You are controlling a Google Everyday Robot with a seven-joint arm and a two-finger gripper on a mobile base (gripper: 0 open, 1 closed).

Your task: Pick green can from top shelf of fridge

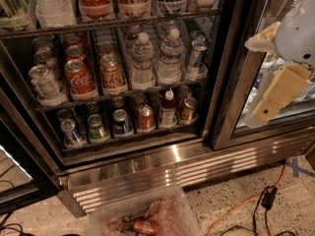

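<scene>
Cut off at the upper edge, the green, pale-streaked drinks can [11, 4] stands far left on the dark wire top shelf [123, 22] of the steel-framed glass-door fridge [147, 163]. The cream robot hand [273, 98] hangs well apart at right, its fingers open. A clear plastic floor tub [179, 205] holds one red can [146, 225].

Shop or break room: stocked glass-door drinks fridge [147, 157], gripper [256, 77] at right.
</scene>
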